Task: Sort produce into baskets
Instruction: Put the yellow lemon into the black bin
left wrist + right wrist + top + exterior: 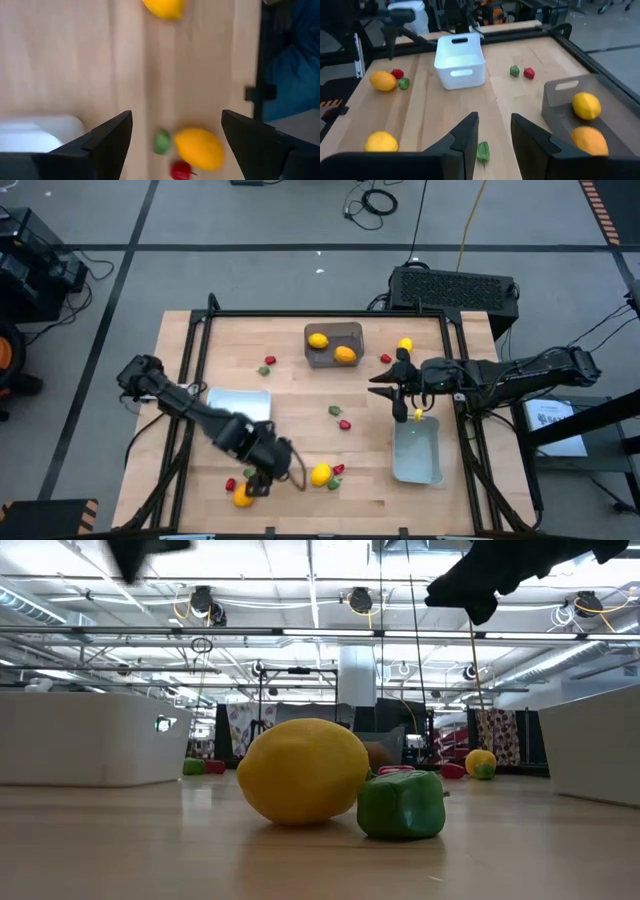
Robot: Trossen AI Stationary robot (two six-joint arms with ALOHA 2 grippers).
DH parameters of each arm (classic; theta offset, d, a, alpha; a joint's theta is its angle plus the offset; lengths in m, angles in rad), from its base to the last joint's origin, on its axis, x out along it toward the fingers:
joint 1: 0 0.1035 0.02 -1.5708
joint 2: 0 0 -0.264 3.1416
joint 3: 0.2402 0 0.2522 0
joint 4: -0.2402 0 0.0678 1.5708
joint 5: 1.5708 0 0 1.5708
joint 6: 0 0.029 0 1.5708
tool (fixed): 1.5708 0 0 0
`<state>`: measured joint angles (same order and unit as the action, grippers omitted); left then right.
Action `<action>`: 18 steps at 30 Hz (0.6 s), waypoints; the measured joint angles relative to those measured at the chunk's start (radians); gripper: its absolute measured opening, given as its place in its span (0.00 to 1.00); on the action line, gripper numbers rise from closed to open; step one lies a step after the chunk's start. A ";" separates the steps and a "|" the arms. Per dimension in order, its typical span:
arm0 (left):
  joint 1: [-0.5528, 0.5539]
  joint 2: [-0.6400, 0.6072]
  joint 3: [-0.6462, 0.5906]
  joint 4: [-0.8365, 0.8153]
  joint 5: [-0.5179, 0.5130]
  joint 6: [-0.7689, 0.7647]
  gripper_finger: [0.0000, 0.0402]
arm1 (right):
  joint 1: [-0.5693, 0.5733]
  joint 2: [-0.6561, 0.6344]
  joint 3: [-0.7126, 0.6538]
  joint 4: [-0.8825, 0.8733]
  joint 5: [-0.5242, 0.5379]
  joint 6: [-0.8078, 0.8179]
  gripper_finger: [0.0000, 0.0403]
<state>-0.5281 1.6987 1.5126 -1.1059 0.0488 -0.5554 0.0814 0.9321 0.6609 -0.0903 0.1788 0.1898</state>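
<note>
- Near the front edge of the pale wooden bench (pixel 300 395), as seen from above, the left gripper (pixel 262 477) is held over an orange rounded fruit (pixel 243 497); its jaws are spread wide and nothing is held.
- Between those jaws, the left wrist view shows that orange fruit (pixel 199 148) with a small green piece (pixel 161 141) and a small red piece (pixel 181 170) touching it.
- At table height a green block-shaped piece (pixel 402 804) is seen pressed against a yellow lemon-like fruit (pixel 303 771).
- Over the pale white-silvery bin (pixel 418 450) on the right, the right gripper (pixel 416 413) is seen with jaws partly closed and nothing held.
- In the dark grey translucent bin (pixel 334 343), two citrus fruits are seen.
</note>
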 joint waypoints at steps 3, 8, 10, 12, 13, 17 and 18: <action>-0.054 0.000 -0.022 -0.003 0.000 -0.128 0.78 | 0.000 0.000 0.000 0.024 0.002 -0.022 0.26; -0.115 0.000 -0.070 0.000 0.022 -0.402 0.78 | -0.002 0.000 0.000 0.105 0.002 -0.108 0.26; -0.133 0.000 -0.090 0.010 0.024 -0.497 0.78 | -0.002 0.000 0.000 0.163 0.004 -0.186 0.26; -0.152 0.000 -0.110 0.032 0.027 -0.585 0.78 | -0.002 0.000 0.000 0.225 0.005 -0.249 0.26; -0.163 0.001 -0.118 0.039 0.026 -0.625 0.78 | -0.002 0.000 0.000 0.249 0.005 -0.270 0.26; -0.200 0.001 -0.146 0.118 0.028 -0.771 0.78 | -0.002 0.000 0.000 0.299 0.005 -0.324 0.26; -0.206 0.001 -0.150 0.134 0.028 -0.803 0.78 | -0.002 0.000 0.000 0.306 0.005 -0.335 0.26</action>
<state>-0.7336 1.6997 1.3624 -0.9718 0.0765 -1.3585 0.0799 0.9321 0.6609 0.2157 0.1837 -0.1455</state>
